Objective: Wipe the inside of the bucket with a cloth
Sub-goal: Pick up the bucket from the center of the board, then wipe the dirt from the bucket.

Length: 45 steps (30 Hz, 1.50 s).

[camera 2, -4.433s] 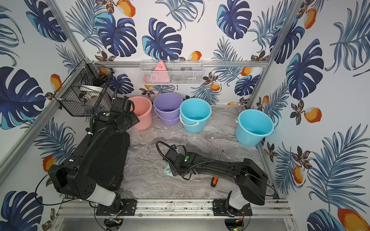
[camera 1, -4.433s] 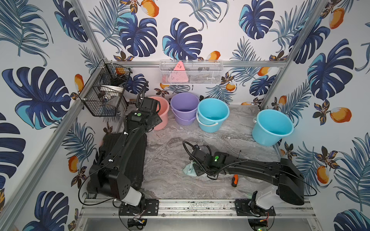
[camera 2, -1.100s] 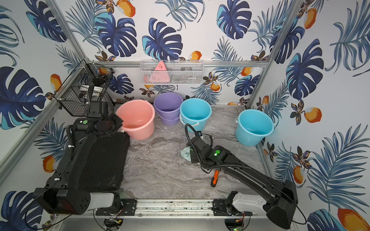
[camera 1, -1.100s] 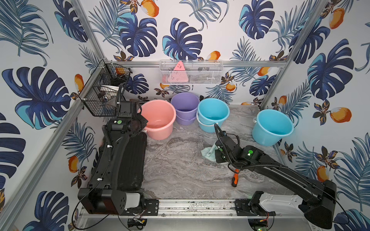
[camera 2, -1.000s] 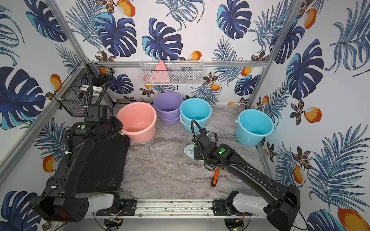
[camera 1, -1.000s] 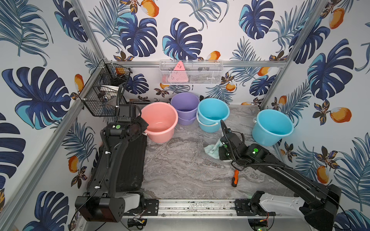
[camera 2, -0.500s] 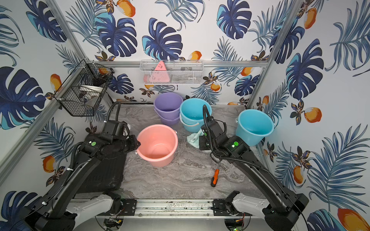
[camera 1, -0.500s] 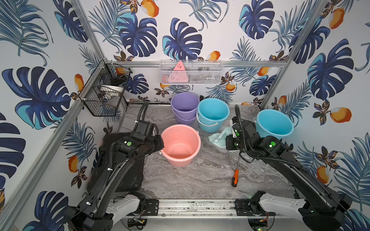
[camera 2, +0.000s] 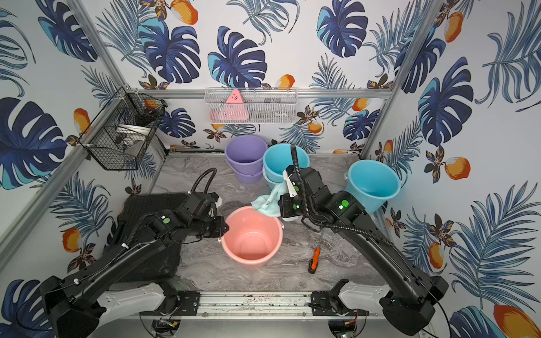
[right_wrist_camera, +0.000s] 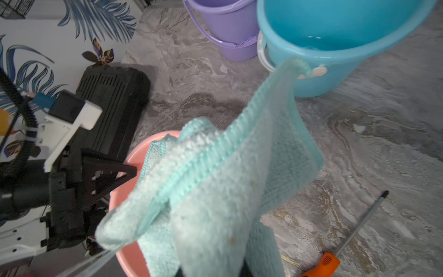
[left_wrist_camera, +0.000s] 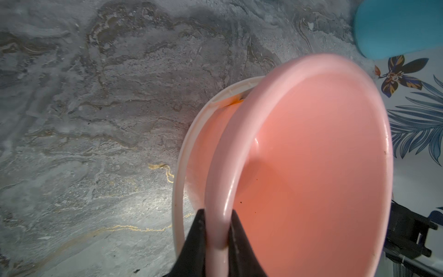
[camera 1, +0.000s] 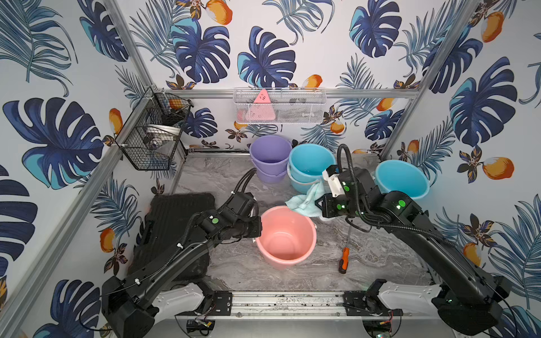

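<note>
Left jaws pinch the rim of the pink bucket (camera 1: 288, 234), one finger (left_wrist_camera: 237, 242) inside, one outside; I read the bucket as mouth-up on the counter (camera 1: 374, 257). Right jaws are closed on the cloth (camera 1: 303, 202), which hangs bunched just ahead of them, over the bucket rim on the side opposite the left jaws.

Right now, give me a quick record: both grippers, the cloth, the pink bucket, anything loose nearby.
left gripper: shut on the pink bucket's rim
right gripper: shut on the cloth
pink bucket: upright, mid-table, nothing inside but a few specks
cloth: bunched, hanging over the bucket's rim, not yet inside
screwdriver: loose on the table, on the right arm's side of the bucket
</note>
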Tool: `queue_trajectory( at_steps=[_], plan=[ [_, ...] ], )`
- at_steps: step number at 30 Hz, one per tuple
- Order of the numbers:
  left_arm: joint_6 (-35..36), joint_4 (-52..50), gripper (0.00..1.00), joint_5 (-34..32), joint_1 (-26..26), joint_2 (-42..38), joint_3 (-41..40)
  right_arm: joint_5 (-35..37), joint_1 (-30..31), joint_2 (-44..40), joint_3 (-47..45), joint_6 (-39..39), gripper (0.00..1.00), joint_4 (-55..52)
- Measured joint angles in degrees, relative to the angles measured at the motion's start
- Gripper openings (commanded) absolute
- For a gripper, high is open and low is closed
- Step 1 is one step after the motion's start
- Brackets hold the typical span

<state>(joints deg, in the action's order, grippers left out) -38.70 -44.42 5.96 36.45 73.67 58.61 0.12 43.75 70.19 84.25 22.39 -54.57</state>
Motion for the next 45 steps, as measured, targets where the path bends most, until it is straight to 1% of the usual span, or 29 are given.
queue_trajectory(
  at_steps=[7,10,22,30,39,45],
  plan=[
    [-0.3,4.7,0.0,0.4,3.0,1.9,-1.0,-1.9,9.2,4.0,-1.9,2.2,0.05,-0.8],
    [-0.4,6.4,0.0,0.8,3.8,2.1,-1.6,-2.3,11.4,6.0,-4.2,2.8,0.05,-0.7],
    [-0.4,8.6,0.0,1.2,4.7,2.4,-2.1,-2.1,13.7,12.0,-13.0,4.5,0.02,6.3],
    [-0.4,8.7,0.0,1.2,4.7,2.4,-2.3,-0.6,14.5,11.7,-22.5,3.1,0.01,14.9],
    [-0.1,8.8,0.0,1.3,4.8,2.6,-2.3,-0.8,14.9,11.1,-32.6,-3.7,0.0,29.4],
    [1.0,8.4,0.0,1.2,5.2,2.7,-1.9,-1.2,14.9,14.6,-33.9,-10.4,0.0,35.6]
  ],
)
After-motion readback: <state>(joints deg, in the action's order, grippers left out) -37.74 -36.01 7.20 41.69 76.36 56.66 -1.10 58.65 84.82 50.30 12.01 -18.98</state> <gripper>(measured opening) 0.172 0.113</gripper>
